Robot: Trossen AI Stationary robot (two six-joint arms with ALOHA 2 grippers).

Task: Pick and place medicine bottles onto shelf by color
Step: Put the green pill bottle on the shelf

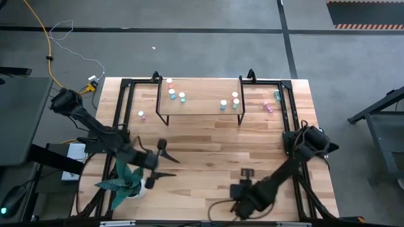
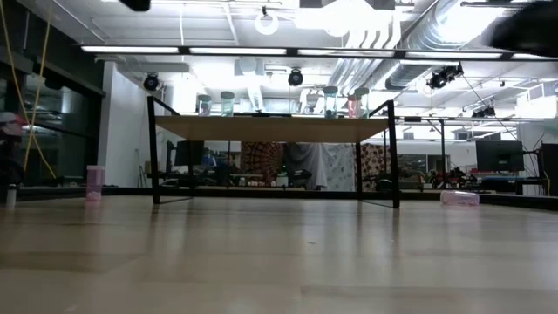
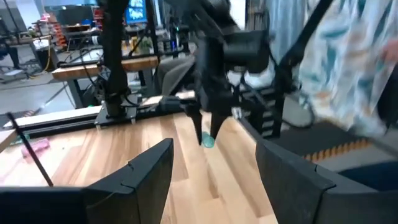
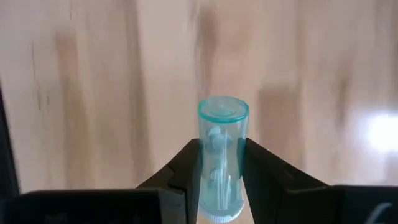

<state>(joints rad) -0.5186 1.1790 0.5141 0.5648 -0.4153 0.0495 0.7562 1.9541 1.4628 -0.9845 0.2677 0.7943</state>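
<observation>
From above, we count six bottles on the shelf [image 1: 199, 101] at 12 o'clock, and one left and two right of it on the table. Our left gripper [image 3: 211, 168] moves, fingers wide, empty. Our right gripper [image 4: 221, 163] clamps a teal bottle [image 4: 222, 146]; we should carry it to our left gripper for a handover.

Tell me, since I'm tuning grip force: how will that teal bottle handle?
Likely light and rigid: the teal bottle looks like thin clear plastic. Smooth, so it may slip in the right hand. Being round, it would probably roll if dropped.
</observation>
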